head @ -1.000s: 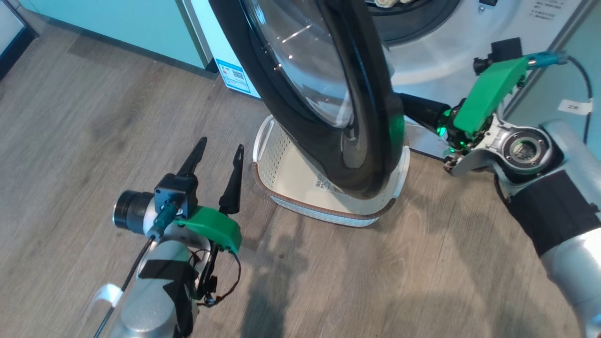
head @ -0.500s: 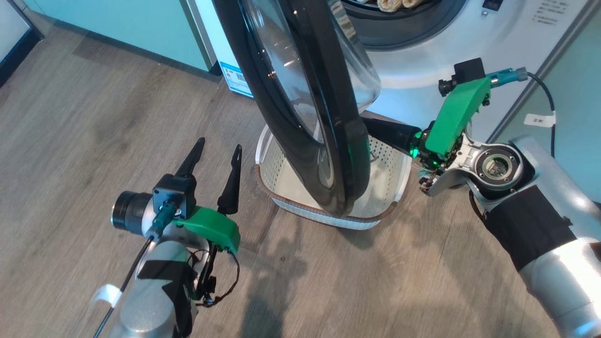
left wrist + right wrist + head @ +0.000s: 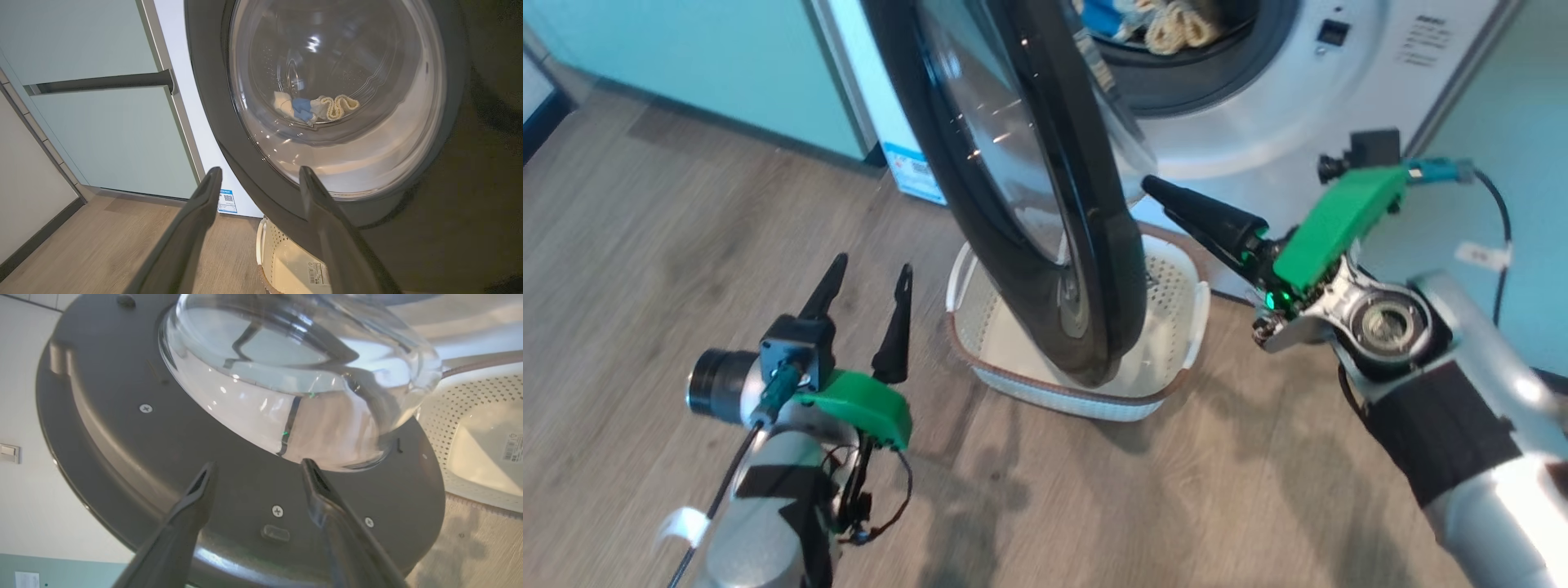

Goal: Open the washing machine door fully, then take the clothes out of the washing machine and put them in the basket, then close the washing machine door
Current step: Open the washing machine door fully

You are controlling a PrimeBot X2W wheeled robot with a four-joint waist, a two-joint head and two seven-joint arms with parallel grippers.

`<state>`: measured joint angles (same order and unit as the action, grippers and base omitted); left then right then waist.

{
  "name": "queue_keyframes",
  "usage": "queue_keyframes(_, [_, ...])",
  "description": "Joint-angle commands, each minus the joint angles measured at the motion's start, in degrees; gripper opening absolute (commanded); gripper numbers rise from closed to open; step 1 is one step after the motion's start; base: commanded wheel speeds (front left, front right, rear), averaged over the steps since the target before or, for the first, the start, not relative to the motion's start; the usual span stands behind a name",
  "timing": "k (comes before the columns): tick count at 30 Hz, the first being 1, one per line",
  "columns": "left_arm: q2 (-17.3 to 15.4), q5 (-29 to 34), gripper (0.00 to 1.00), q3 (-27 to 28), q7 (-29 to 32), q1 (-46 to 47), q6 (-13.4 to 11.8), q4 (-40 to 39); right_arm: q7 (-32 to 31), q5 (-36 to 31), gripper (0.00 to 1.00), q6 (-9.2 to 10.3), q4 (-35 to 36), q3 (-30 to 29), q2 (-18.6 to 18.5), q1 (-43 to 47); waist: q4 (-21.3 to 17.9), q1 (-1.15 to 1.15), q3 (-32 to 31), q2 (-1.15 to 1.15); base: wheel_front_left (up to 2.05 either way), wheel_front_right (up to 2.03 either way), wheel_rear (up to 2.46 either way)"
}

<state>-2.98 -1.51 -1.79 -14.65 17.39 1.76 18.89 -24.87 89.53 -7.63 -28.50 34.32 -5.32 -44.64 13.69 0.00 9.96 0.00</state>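
Observation:
The washing machine door [image 3: 1013,204], a glossy black ring around bulging glass, stands swung out, edge-on over the basket [image 3: 1176,327]. Behind it is the white washing machine [image 3: 1258,131], with the clothes [image 3: 1168,24] lying in its drum: cream knit and blue pieces. My right gripper [image 3: 1156,189] hangs just right of the door's inner face, apart from it. In the right wrist view it [image 3: 257,467] is open and empty, facing the door's grey inner side [image 3: 122,449] and the basket [image 3: 470,416]. My left gripper [image 3: 862,278] is open left of the door [image 3: 212,102]; the clothes [image 3: 314,108] show through the glass.
Pale green cabinets [image 3: 686,65] stand left of the machine and another green panel [image 3: 1527,122] to its right. A blue-white sticker [image 3: 915,171] sits low on the machine. Wood floor [image 3: 1094,490] lies open in front of the basket.
The door has swung further out. My right gripper has come away from the door's rim, and its fingers now stand apart. The head camera has shifted; the left arm holds still.

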Motion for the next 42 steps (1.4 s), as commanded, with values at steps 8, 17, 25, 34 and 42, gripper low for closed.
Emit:
queue_keyframes(8, [-4.5, 0.2, 1.0, 4.3, -0.3, -1.2, 0.5, -1.2, 14.4, -4.5, 1.0, 0.14, 5.1, -0.9, -1.9, 6.1, -5.9, 0.0, -4.8, 0.0, 0.0, 0.0, 0.0])
queue_keyframes(17, [-7.5, -0.6, 1.0, 7.4, -0.3, -3.6, 1.0, -0.8, 26.5, -6.3, 1.0, 0.14, 6.2, 0.9, -5.5, 12.1, -11.9, 0.0, -8.6, 0.0, 0.0, 0.0, 0.0])
queue_keyframes(25, [-8.7, -2.0, 1.0, 10.6, -0.3, -5.7, 1.9, -0.2, 37.8, -11.7, 1.0, 0.14, 5.6, 6.5, -10.8, 14.5, -17.5, 0.0, -10.8, 0.0, 0.0, 0.0, 0.0])
queue_keyframes(34, [-8.6, -2.8, 1.0, 12.8, -0.3, -7.1, 2.9, 1.0, 39.8, -29.3, 1.0, 0.14, 4.1, -3.2, -11.5, 18.7, -21.4, 0.0, -11.8, 0.0, 0.0, 0.0, 0.0])
queue_keyframes(42, [-8.5, -3.0, 1.0, 13.6, -0.3, -7.0, 3.8, 2.5, 39.9, -46.9, 1.0, 0.14, 7.7, -14.2, -8.6, 25.3, -22.0, 0.0, -11.7, 0.0, 0.0, 0.0, 0.0])
